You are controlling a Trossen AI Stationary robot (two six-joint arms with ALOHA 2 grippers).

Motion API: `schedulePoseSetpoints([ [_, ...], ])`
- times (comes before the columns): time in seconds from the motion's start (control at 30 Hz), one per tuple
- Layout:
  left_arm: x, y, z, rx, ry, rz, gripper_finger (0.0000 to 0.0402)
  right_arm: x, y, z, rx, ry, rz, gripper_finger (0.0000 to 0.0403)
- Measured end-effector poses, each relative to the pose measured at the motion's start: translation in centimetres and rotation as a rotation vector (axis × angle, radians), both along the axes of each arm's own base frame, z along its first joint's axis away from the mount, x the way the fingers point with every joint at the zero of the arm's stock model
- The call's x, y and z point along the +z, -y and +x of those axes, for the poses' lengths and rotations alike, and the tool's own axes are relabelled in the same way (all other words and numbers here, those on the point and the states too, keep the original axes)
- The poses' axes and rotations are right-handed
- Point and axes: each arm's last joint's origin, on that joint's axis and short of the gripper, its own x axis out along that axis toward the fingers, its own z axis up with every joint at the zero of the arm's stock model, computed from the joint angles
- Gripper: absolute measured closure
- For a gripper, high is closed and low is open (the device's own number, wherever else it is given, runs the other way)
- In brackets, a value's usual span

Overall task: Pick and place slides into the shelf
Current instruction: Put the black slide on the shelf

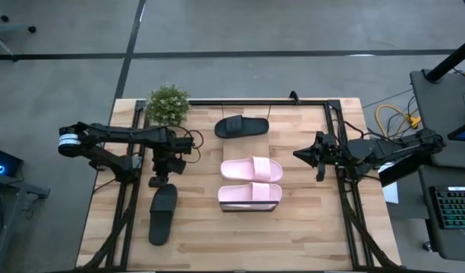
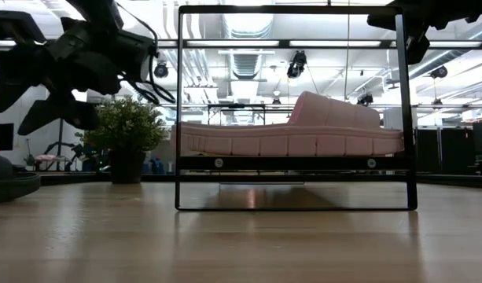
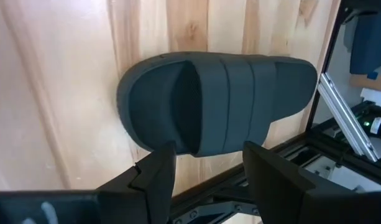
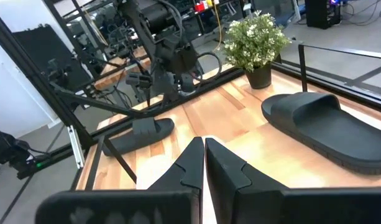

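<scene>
Left hand point(image 1: 158, 180) hovers open above the toe end of a black slide point(image 1: 163, 214) lying on the counter point(image 1: 293, 235). Right hand point(image 1: 300, 154) waits closed beside the shelf point(image 2: 292, 163), which carries two pink slides point(image 1: 251, 182). Another black slide point(image 1: 240, 127) lies near the plant point(image 1: 168, 105).

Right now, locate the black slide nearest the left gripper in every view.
High view: black slide lower left, below the left gripper.
Low view: only a dark edge at far left, unclear.
Left wrist view: centre, beyond the open fingers.
Right wrist view: left of centre.
Shared landmark: potted plant.
</scene>
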Motion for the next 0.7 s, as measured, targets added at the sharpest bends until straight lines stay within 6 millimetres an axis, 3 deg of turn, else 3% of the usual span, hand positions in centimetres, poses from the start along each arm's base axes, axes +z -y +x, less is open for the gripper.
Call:
schedulePoseSetpoints([
  [0.7,-3.0,1.9,0.5,0.043,0.018,-0.021,0.0231,0.0,0.0,0.0,0.0,-0.001,0.0,0.0394],
])
